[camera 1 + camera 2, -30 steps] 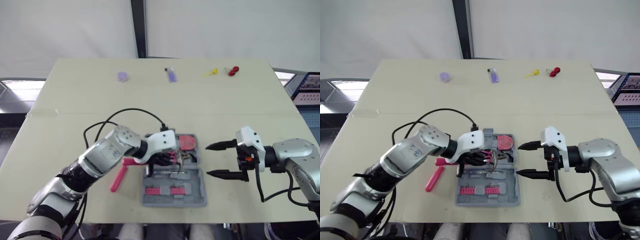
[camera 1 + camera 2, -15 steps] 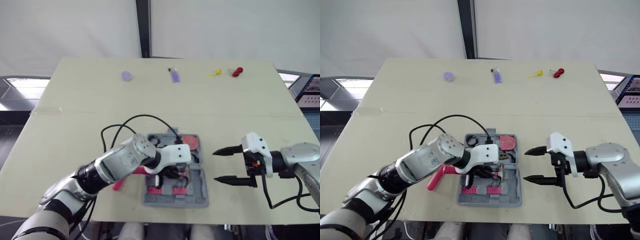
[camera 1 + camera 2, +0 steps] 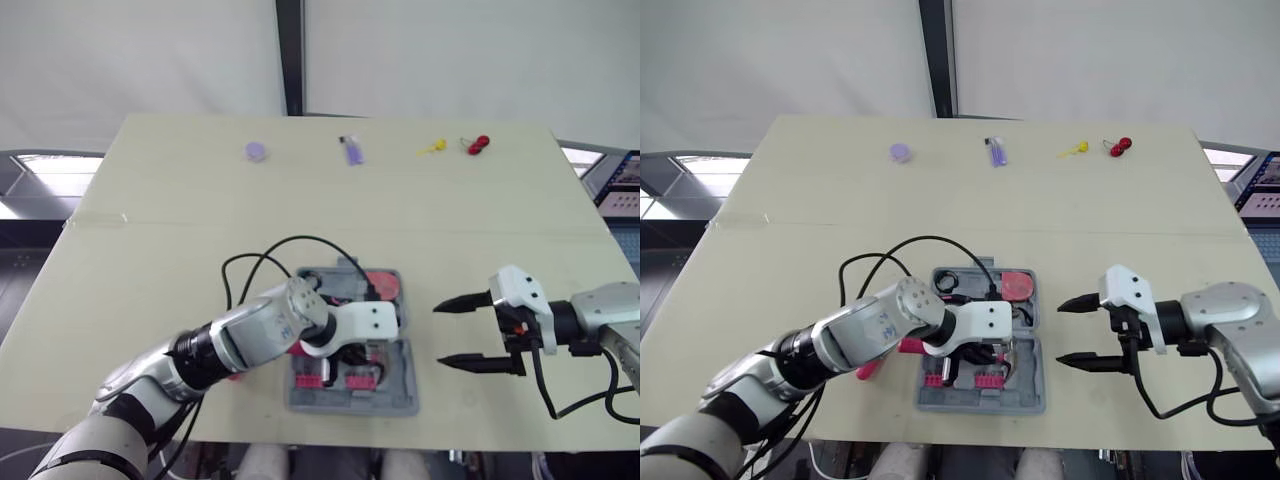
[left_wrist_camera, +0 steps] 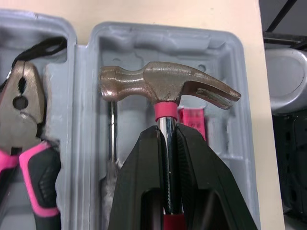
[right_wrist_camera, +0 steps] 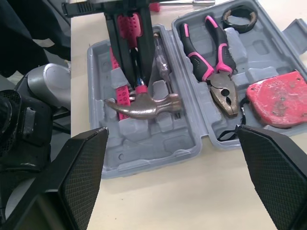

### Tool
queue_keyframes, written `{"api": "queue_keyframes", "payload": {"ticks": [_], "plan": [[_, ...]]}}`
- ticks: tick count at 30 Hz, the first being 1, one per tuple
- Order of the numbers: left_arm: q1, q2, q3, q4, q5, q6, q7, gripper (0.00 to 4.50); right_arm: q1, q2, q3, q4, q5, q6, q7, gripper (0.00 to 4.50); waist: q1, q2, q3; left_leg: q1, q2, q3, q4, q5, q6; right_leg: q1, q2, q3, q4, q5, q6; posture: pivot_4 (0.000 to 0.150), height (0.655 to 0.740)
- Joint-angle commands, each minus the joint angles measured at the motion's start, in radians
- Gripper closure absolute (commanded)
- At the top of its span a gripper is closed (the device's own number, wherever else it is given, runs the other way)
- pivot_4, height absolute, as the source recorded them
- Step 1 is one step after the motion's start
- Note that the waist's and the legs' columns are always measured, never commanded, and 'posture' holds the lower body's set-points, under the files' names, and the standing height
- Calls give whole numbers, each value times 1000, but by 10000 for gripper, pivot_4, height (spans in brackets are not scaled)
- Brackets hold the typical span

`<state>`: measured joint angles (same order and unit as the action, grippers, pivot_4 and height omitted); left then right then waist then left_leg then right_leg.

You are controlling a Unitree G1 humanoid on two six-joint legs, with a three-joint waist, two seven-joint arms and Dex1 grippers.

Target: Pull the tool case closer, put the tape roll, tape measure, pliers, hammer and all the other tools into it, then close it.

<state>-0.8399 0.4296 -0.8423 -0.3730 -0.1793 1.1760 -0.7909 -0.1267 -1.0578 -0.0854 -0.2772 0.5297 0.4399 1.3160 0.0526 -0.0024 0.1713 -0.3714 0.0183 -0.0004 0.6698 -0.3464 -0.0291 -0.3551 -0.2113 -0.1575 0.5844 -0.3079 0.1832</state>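
- Steel hammer head now hangs over the near half of the grey tool case. A second ago it sat closer to the hinge.
- The left gripper has carried it toward the tabletop's near edge, its fingers clamped tight on the shaft just below the head.
- The pliers, tape measure and tape roll lie in the case's far half.
- The right gripper hovers empty off the case's right side, its fingers spread wide.
- The hammer looks close to seated. Lowering it, letting go, putting in the pink-handled tool left of the case and closing the case remain.
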Motion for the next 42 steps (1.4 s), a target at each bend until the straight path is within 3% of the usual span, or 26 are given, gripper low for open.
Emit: {"api": "queue_keyframes", "payload": {"ticks": [1, 42], "plan": [[-14, -27, -7, 9, 13, -23, 14, 44492, 15, -24, -41, -41, 18, 8, 14, 0, 0, 0, 0, 0, 0, 0, 0, 0, 0, 0, 0, 0, 0, 0, 0, 1500, 7400], [47, -138, -52, 165, 94, -128, 53, 44492, 72, -33, -114, -72, 32, 38, 1, 0, 1, 0, 0, -1, 0, 0, 4, -1, 1, 0, 0, 0, 2, 0, 0, 1500, 7400]]}}
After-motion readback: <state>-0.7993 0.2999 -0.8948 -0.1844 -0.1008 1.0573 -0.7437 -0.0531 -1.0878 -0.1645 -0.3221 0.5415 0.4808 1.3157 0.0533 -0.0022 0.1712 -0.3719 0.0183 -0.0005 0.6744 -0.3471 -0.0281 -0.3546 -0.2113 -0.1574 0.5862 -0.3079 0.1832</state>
